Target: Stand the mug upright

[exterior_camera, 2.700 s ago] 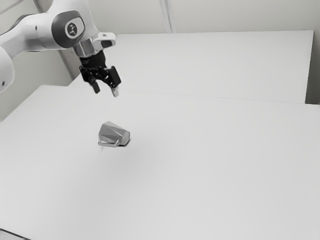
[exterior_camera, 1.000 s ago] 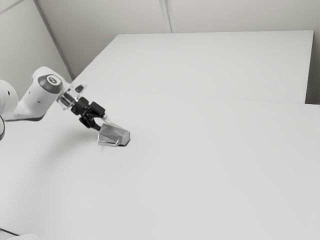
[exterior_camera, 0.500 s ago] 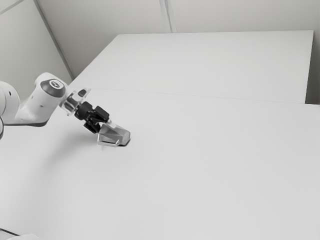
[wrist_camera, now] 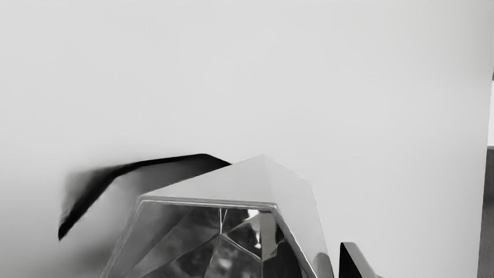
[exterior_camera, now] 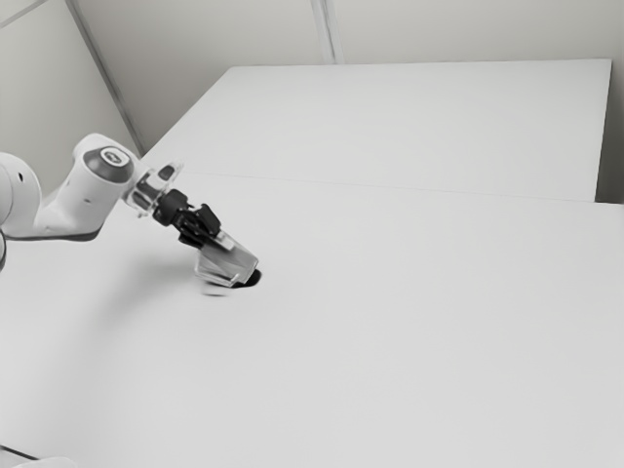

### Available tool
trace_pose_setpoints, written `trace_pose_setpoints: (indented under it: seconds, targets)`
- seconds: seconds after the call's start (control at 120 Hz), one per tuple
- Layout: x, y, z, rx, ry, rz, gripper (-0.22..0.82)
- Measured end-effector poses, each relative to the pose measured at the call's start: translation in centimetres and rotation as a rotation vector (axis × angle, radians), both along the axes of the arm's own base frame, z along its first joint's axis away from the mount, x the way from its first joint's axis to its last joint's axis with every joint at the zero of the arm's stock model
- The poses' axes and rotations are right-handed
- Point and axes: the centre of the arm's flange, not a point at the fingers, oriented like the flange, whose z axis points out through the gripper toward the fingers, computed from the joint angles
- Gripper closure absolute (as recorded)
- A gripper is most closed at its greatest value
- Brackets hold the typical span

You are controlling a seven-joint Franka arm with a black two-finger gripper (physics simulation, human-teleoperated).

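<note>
Mug (wrist_camera: 247, 183) faceted, glossy, seemingly metallic

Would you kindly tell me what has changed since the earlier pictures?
The gripper has come down to the mug, which has shifted slightly toward the exterior view's right, with more dark shadow by its base. It is held. It is still not upright; the table is unchanged.

The mug (exterior_camera: 235, 263) is grey and shiny, with many flat faces and a thin handle. It is tilted far over, its mouth toward the exterior view's left; if it touches the table (exterior_camera: 390, 341), I cannot tell.
</note>
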Motion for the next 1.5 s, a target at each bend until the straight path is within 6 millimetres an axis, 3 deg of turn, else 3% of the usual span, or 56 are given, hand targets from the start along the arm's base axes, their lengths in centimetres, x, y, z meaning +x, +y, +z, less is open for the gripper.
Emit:
trace_pose_setpoints:
  seconds: [0.192,0.367,0.467,0.592,0.7,0.875,1.117,1.5]
  targets:
    - [0.3,-1.0,0.8,-0.001,-0.01,-0.006,0.73]
    - [0.4,-1.1,0.9,0.001,-0.007,-0.002,0.76]
    - [0.5,-1.5,2.1,0.019,-0.019,-0.006,0.77]
    - [0.2,-4.4,5.9,0.128,-0.051,-0.051,0.77]
    - [-1.3,-7.4,7.5,0.227,-0.063,-0.075,0.77]
    - [-1.2,-11.5,9.8,0.45,-0.094,-0.16,0.78]
    - [-2.6,-16.2,10.3,0.806,-0.118,-0.288,0.78]
    - [-2.9,-18.0,8.2,0.945,-0.093,-0.213,0.78]
